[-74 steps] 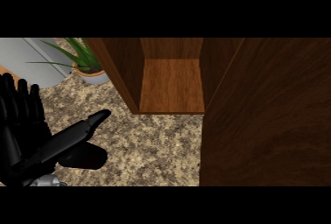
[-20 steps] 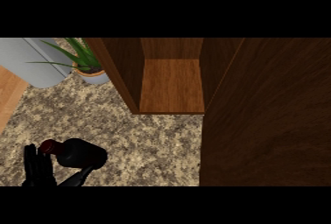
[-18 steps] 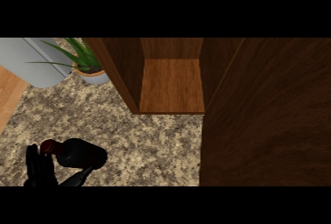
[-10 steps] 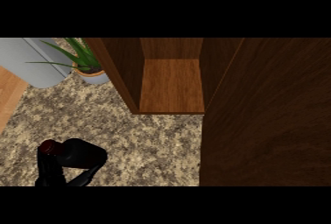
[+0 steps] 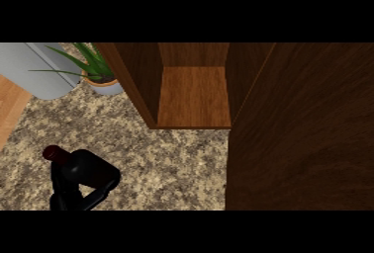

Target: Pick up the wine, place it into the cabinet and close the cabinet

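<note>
One wine bottle [image 5: 73, 165] in view, lower left of the counter [image 5: 171, 163], dark body with a dark-red cap end pointing up-left; it sits well apart from the cabinet opening. One hand visible, coming in from the lower edge at the view's left: left hand [image 5: 73, 190], black, curled round the bottle's body from below, one digit on each side of the dark glass, so it has hold of the wine. Black on black there, so I can't tell exactly where fingers end and bottle begins, nor whether the bottle is lifted or touching the counter. Right hand shows nowhere. One cabinet [image 5: 194, 94], brown wood, open: bare inner shelf floor lit lighter than its side walls, nothing on it. One cabinet door [image 5: 303, 128], dark wood, swung open and filling the right side of the view from top to bottom, its left edge just beside the shelf's right wall. One potted plant [image 5: 99, 74], green blades in a pale round pot, standing at the cabinet's left wall, near touching it. One grey rounded object [image 5: 36, 69] at upper left, partly cut by the view's edge, beside the pot; can't tell what it is. Strip of lighter wood floor [image 5: 11, 108] at the left margin past the counter's edge. Counter top is speckled stone.
</note>
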### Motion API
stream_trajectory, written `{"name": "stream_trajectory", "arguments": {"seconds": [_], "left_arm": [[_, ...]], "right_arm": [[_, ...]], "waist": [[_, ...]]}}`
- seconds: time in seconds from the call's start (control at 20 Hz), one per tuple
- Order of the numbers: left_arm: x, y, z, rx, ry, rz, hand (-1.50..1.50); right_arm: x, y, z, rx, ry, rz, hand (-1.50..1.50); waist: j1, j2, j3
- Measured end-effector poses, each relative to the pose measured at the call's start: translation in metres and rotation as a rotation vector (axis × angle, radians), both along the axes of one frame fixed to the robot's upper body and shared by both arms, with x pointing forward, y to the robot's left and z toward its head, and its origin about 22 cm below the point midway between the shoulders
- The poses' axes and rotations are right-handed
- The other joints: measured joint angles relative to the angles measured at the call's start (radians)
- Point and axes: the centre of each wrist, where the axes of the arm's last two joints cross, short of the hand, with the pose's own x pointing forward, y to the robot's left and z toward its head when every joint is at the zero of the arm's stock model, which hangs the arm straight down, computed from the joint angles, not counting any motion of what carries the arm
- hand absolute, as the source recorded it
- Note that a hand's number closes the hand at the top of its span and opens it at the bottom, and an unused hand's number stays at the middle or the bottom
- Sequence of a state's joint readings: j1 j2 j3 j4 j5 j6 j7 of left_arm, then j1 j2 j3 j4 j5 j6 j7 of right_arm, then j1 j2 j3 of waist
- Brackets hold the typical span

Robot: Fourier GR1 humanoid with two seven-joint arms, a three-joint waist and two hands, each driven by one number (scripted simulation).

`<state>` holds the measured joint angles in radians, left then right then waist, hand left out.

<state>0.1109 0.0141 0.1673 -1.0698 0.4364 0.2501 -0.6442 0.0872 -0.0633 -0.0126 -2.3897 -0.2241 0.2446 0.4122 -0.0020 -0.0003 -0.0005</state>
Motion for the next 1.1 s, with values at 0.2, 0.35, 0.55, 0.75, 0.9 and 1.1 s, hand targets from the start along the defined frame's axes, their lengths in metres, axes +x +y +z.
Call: {"name": "stream_trajectory", "arguments": {"seconds": [0.2, 0.35, 0.55, 0.75, 0.9, 1.1], "left_arm": [[0.0, -0.006, -0.011, -0.038, -0.042, -0.008, -1.5], [0.0, -0.006, -0.017, -0.05, -0.055, -0.013, -1.5], [-0.002, -0.01, -0.025, -0.062, -0.07, -0.023, 1.5], [-0.003, -0.007, -0.026, -0.083, -0.084, -0.04, 1.5], [-0.003, -0.008, -0.027, -0.083, -0.094, -0.058, 1.5], [-0.003, -0.01, -0.03, -0.07, -0.098, -0.068, 1.5]], "right_arm": [[0.002, -0.002, -0.004, 0.001, -0.008, -0.005, -1.5], [-0.002, -0.004, -0.004, 0.003, -0.007, 0.001, -1.5], [0.001, -0.002, -0.006, 0.008, -0.005, 0.004, -1.5], [0.0, -0.003, -0.003, 0.007, -0.009, 0.003, -1.5], [0.009, -0.002, -0.008, 0.009, -0.009, 0.001, -1.5], [0.008, 0.001, -0.002, 0.005, -0.008, 0.003, -1.5]], "waist": [[0.0, 0.0, 0.0], [0.0, 0.0, 0.0], [0.001, -0.002, 0.004], [0.003, -0.003, 0.006], [0.004, -0.004, 0.009], [0.005, -0.006, 0.014]]}}
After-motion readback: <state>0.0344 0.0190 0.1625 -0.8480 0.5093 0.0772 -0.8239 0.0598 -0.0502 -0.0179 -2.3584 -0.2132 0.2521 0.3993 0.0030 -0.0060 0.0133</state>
